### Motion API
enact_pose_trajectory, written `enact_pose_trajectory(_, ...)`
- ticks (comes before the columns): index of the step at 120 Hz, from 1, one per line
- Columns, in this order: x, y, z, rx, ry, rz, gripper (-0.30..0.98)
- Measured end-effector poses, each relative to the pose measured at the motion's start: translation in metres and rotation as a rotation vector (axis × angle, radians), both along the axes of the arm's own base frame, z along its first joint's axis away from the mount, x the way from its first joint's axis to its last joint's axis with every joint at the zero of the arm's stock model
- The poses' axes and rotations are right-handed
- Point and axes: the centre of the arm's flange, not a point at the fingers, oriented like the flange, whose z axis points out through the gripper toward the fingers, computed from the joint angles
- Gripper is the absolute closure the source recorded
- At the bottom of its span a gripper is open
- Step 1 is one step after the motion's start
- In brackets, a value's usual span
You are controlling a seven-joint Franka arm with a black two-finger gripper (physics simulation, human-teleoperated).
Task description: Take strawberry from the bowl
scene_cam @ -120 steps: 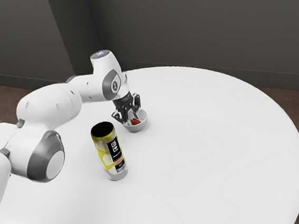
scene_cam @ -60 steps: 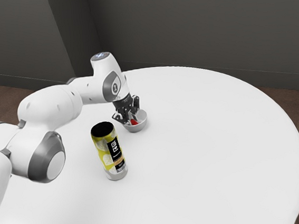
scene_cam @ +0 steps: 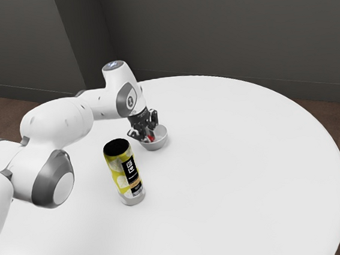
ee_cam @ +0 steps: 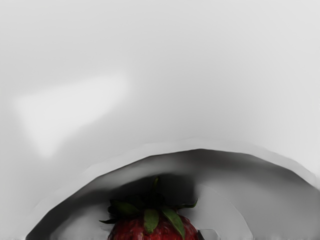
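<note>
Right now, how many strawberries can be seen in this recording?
1. The strawberry is inside the bowl, at the gripper, its green leaves showing in the wrist view. Part of the bowl's inside is hidden, so another could lie there unseen.

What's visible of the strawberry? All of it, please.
The strawberry is red and slightly glossy, with a dark green cap of pointed leaves and a thin stem. It sits inside the pale, smooth bowl, seemingly on its side, cap end toward the wall; its tip is out of sight. The gripper reaches down into the bowl at the berry; whether it touches it, I can't tell.
</note>
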Motion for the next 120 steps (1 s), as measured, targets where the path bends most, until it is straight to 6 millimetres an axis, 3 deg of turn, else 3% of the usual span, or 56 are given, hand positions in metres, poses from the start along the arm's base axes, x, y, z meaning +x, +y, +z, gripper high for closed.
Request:
enact_pose_trajectory(24,0.001,-0.004,0.009,0.006,-0.008,-0.005,0.62)
enact_pose_trajectory(44,-0.002,-0.028,0.029,0.003,-0.013,-0.032,0.62)
enact_pose_trajectory(52,-0.008,-0.04,0.047,-0.003,-0.017,-0.042,0.62)
enact_pose_trajectory(60,-0.015,-0.066,0.077,-0.003,-0.035,-0.076,0.62)
enact_pose_trajectory(70,-0.022,-0.125,0.107,-0.001,-0.064,-0.155,0.62)
enact_pose_trajectory(79,-0.031,-0.18,0.117,0.0,-0.073,-0.229,0.62)
enact_pose_trajectory(85,-0.035,-0.204,0.118,0.001,-0.073,-0.26,0.62)
enact_pose_trajectory(92,-0.038,-0.217,0.117,0.002,-0.071,-0.276,0.61)
enact_pose_trajectory(114,-0.043,-0.229,0.115,0.008,-0.067,-0.294,0.27)
enact_pose_trajectory(120,-0.044,-0.23,0.128,0.007,-0.082,-0.298,0.22)
